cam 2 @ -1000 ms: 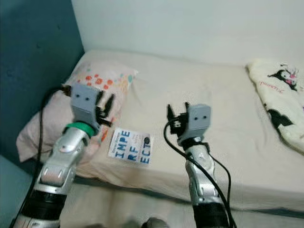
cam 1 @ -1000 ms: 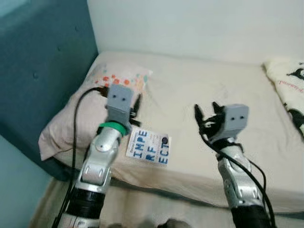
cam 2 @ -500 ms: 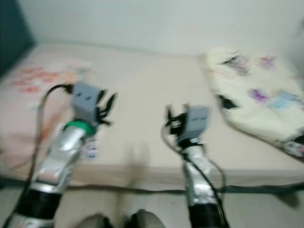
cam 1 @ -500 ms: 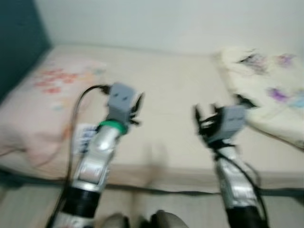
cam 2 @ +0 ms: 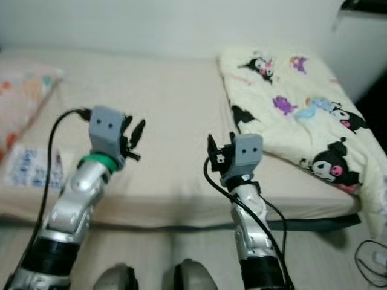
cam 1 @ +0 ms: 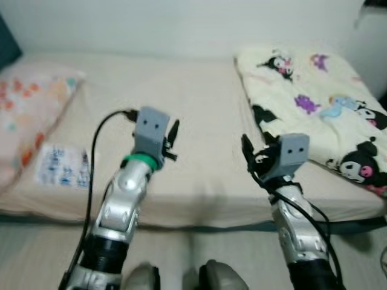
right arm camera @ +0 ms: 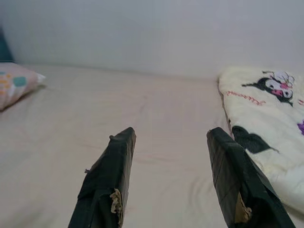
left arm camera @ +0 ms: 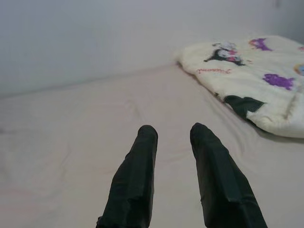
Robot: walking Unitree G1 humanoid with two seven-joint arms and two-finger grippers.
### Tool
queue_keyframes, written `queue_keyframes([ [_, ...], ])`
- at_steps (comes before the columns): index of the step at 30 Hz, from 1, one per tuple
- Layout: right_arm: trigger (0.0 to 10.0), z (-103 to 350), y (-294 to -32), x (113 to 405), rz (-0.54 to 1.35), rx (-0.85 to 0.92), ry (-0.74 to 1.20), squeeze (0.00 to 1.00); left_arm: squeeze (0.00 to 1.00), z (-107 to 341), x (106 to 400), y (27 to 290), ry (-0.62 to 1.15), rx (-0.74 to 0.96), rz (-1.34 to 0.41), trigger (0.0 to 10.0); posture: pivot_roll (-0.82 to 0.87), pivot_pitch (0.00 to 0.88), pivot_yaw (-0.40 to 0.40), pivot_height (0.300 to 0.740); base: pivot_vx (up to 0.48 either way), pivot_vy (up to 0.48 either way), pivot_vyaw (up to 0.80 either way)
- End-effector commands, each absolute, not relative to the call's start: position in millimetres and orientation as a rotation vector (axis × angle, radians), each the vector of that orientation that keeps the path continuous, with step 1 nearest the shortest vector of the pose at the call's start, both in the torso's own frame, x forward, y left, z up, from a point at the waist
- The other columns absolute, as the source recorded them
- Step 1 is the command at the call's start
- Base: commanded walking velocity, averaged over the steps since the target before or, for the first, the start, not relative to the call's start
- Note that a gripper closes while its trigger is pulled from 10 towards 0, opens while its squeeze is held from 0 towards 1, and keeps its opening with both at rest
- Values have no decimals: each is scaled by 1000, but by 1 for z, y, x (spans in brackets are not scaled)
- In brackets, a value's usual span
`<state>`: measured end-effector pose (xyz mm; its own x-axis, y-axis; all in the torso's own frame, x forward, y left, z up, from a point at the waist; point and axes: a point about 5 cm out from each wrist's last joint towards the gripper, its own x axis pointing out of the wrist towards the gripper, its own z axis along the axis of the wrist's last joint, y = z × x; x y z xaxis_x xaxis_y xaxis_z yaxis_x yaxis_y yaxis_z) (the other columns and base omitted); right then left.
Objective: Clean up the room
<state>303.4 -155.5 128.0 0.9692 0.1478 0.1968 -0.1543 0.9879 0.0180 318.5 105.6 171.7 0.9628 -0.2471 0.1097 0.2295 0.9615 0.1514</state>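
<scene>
Left eye view: the robot faces the bed point(cam 1: 181, 181), looking for what to tidy. Left gripper point(left arm camera: 173, 135) and right gripper point(right arm camera: 173, 137) hover released, empty. The crumpled blanket point(cam 1: 314, 103) lies right, probably straightened next; the book point(cam 1: 62, 166) lies left.

A wide stretch of bare beige bed sheet point(cam 1: 193, 115) lies open ahead of both arms, between the pink pillow with orange and teal spots point(cam 1: 27, 115) on the left and the cream cartoon-print blanket point(cam 1: 314, 103) heaped on the right (its edge lies close beside the right end effector point(cam 1: 254, 154)). A flat white booklet with blue print point(cam 1: 63, 166) lies near the pillow. The pale wall point(cam 1: 181, 27) closes the far side.
</scene>
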Motion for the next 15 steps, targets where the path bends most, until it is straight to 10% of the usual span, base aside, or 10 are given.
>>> queue_keyframes([
  [1,10000,125,-160,302,136,34,-184,0,0,169,317,103,-117,139,-250,10000,-36,0,2,686,0,-424,0],
  [15,10000,123,-162,302,116,27,-172,0,0,169,318,103,-117,141,-251,10000,-37,0,7,721,0,-416,0],
])
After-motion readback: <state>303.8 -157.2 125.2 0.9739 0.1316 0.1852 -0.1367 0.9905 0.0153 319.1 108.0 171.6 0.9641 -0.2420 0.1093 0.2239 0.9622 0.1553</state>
